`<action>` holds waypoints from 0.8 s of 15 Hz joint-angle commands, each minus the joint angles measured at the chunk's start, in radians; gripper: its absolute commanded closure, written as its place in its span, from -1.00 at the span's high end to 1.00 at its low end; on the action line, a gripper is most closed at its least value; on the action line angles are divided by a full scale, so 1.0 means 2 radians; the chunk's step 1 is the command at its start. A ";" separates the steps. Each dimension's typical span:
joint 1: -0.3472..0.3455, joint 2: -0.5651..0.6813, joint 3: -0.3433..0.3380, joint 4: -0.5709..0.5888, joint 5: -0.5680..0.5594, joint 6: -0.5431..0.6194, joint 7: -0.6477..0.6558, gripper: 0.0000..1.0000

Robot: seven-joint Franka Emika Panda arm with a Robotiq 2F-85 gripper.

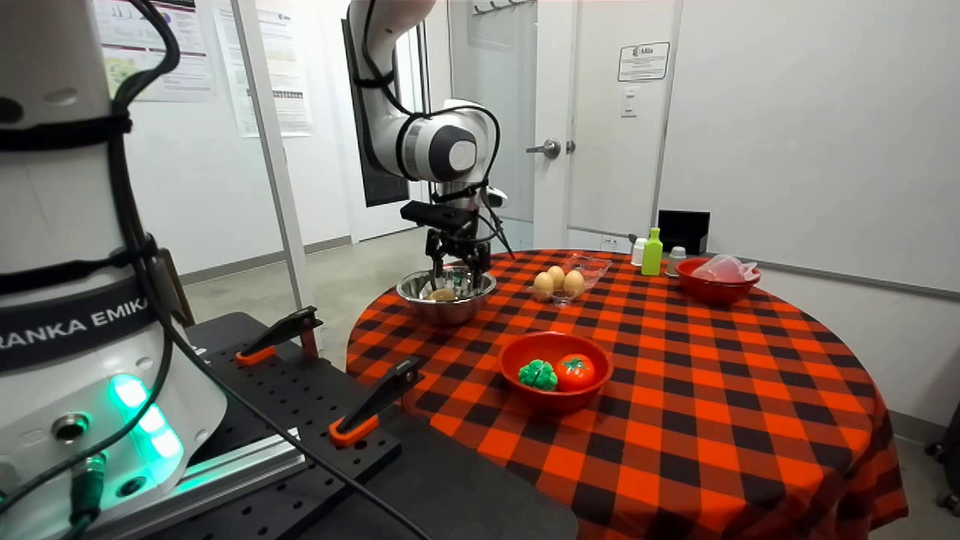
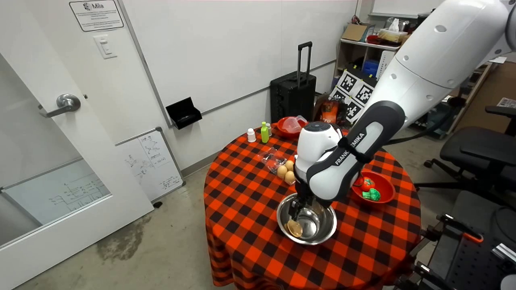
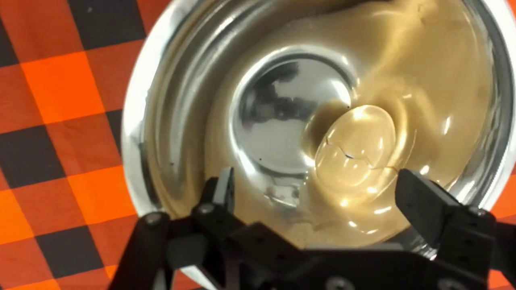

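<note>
The black two-fingered gripper hung at the mouth of a round, shiny metal bowl, its jaws spread wide; a smooth tan egg with a jagged line across it lay inside, off-centre.

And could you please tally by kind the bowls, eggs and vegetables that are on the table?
Steel bowl: 1
Red bowls: 2
Egg in steel bowl: 1
Eggs outside bowls: 3
Tomato: 1
Broccoli: 1
Total: 9
</note>
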 commanded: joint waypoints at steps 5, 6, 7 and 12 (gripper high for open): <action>0.029 0.057 -0.009 0.070 0.010 -0.024 0.010 1.00; 0.034 0.061 -0.011 0.074 0.008 -0.028 0.012 1.00; 0.037 0.064 -0.012 0.078 0.008 -0.032 0.014 1.00; 0.055 0.072 -0.022 0.089 0.004 -0.047 0.028 1.00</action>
